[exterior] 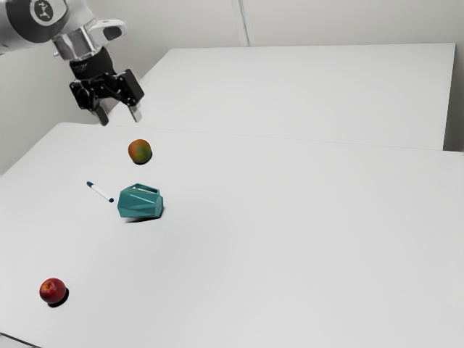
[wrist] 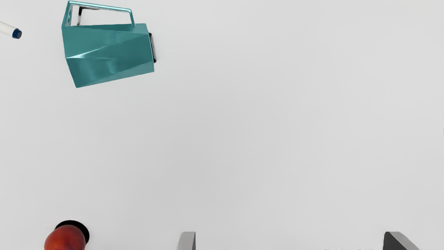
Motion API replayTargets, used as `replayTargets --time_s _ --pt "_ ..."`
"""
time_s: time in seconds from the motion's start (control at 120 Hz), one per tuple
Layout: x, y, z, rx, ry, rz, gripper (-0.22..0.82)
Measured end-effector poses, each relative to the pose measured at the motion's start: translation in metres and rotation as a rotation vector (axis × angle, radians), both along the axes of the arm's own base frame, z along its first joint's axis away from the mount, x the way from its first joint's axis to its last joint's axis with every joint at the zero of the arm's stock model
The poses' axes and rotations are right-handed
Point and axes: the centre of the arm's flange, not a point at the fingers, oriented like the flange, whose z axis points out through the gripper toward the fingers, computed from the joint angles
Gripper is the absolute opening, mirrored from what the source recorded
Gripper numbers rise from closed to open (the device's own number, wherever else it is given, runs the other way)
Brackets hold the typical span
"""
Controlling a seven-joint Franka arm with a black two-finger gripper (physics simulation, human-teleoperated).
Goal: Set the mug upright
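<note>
The teal faceted mug (exterior: pixel 140 202) lies on its side on the white table, its handle toward the orange-green fruit and its base or rim hard to tell apart. In the wrist view the mug (wrist: pixel 109 55) is seen from above, some way off from the fingers. My gripper (exterior: pixel 120 118) hangs in the air above the table, beyond the fruit from the mug. Its two fingertips stand wide apart in the wrist view, and the gripper (wrist: pixel 289 241) is open with nothing between them.
The orange-green fruit (exterior: pixel 140 151) sits between the gripper's side and the mug. A white marker with blue ends (exterior: pixel 100 192) lies close beside the mug. A red apple (exterior: pixel 53 291) rests nearer the exterior camera. The white table (exterior: pixel 304 239) extends toward the exterior view's right.
</note>
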Motion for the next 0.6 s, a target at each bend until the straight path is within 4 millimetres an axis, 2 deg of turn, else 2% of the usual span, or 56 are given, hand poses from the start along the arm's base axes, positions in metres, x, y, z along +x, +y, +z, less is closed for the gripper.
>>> replayTargets --time_s 0.058,0.092,0.15,0.225,0.367,0.458,0.517,0.6 --pt "-0.014 0.066 -0.025 -0.069 0.016 0.127 0.59" --pt "-0.019 0.097 -0.037 -0.106 0.018 0.184 0.59" --pt "-0.021 0.136 -0.062 -0.168 0.024 0.247 0.59" --pt "-0.013 0.172 -0.094 -0.237 0.015 0.286 0.59" --pt "0.009 0.222 -0.166 -0.364 -0.017 0.317 0.59" --pt "0.022 0.226 -0.208 -0.443 -0.036 0.291 0.59" --pt "0.020 0.233 -0.232 -0.503 -0.057 0.287 0.59" --pt "0.017 0.242 -0.255 -0.570 -0.108 0.266 0.59"
